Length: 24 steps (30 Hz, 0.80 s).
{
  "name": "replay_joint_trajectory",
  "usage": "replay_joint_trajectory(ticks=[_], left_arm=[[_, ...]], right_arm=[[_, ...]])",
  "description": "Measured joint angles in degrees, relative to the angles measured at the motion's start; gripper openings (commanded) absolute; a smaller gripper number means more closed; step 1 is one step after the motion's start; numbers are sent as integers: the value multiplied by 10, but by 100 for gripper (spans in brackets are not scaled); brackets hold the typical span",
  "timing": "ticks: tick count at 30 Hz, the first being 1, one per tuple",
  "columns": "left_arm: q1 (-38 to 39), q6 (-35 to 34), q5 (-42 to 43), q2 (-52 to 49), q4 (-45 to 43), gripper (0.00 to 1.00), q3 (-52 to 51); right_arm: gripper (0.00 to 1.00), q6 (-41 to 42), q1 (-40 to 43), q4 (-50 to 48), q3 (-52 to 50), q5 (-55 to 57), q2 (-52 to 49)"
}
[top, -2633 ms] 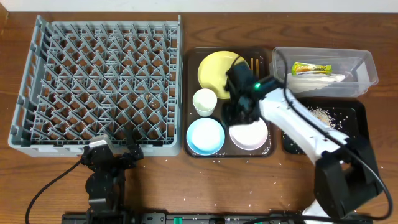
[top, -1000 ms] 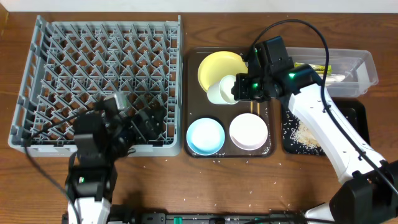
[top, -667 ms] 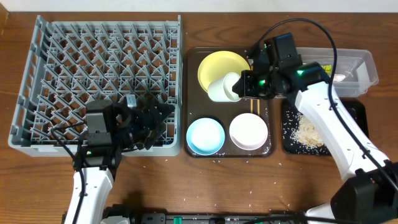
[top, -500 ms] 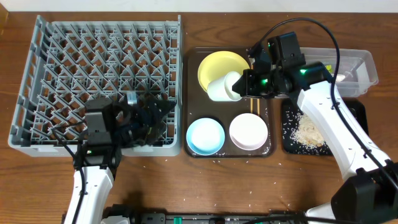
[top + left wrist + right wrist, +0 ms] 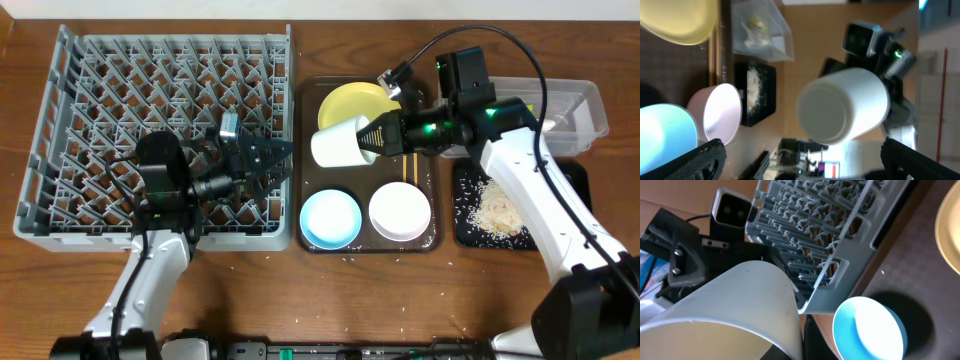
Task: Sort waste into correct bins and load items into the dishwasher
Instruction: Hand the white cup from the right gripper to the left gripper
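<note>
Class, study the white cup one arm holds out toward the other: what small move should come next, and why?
Probably the left gripper should ease forward until its wide-open jaws straddle the white cup. The right gripper holds it sideways in the air, base facing the left gripper, with a gap between.

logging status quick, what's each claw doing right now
Left claw: open, empty.
Right claw: closed on the white cup.

**Setting: table and backdrop**

1. Brown wood-grain table [image 5: 300,300], flat, filling nearly the whole overhead view.
2. Pale plain wall strip [image 5: 450,6], running along the table's far edge.
3. Lighting: even, with soft shadows.
</note>
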State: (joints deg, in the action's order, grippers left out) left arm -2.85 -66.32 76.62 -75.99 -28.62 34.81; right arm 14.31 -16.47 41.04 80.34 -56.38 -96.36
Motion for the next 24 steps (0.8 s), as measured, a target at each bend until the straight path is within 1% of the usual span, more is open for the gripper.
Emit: replay_joint_trajectory(ticks=[4, 8, 13, 19, 21, 24], left_arm=[[0, -27, 38, -3, -33, 100, 0], [0, -34, 57, -3, -34, 100, 0], [0, -41, 70, -3, -34, 100, 0], [0, -42, 77, -3, -36, 99, 0], [0, -42, 77, -3, -36, 96, 0], [0, -43, 77, -3, -36, 94, 0]], right_arm=[[1, -6, -2, -40, 0, -45, -27], [1, -3, -16, -104, 0, -100, -60], [1, 40, -60, -192, 0, -131, -83], [1, 72, -89, -194, 0, -101, -83], [1, 76, -96, -187, 0, -91, -83], [1, 78, -106, -179, 0, -75, -83]])
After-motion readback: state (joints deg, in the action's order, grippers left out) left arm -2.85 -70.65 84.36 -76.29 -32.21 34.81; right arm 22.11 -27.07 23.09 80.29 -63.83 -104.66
